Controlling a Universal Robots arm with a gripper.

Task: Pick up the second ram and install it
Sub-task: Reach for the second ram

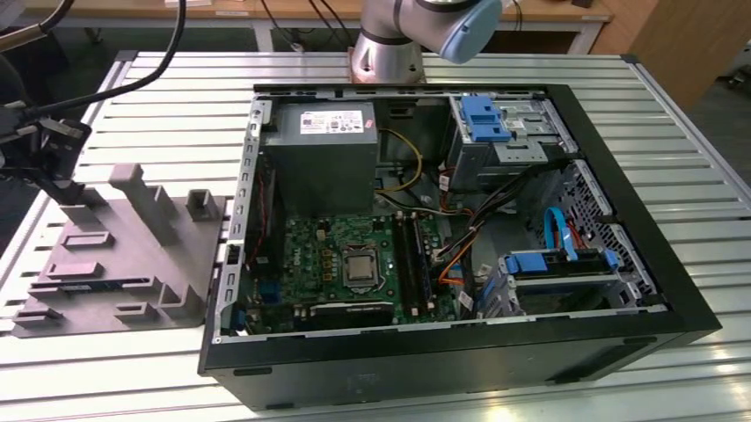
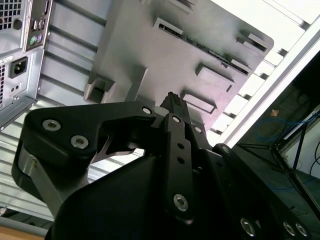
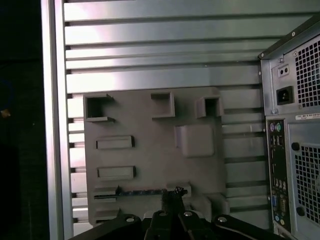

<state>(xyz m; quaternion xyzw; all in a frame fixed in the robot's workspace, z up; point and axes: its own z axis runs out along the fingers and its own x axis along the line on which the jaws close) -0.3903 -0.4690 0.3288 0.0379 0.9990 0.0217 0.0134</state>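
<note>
Dark ram (image 3: 145,192) in grey fixture (image 3: 145,150)

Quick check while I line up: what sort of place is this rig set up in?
Probably a lab or workshop bench for computer assembly: an open desktop computer case lies on a slatted aluminium table, a grey parts fixture sits beside it, and wooden workbenches stand behind.

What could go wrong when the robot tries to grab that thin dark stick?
The black gripper hovers near one end of the slim dark ram stick in its grey holder plate; grabbed off-centre, it might tilt or jam. Inside the black computer case, loose orange cables beside the black memory slots could snag it.
</note>
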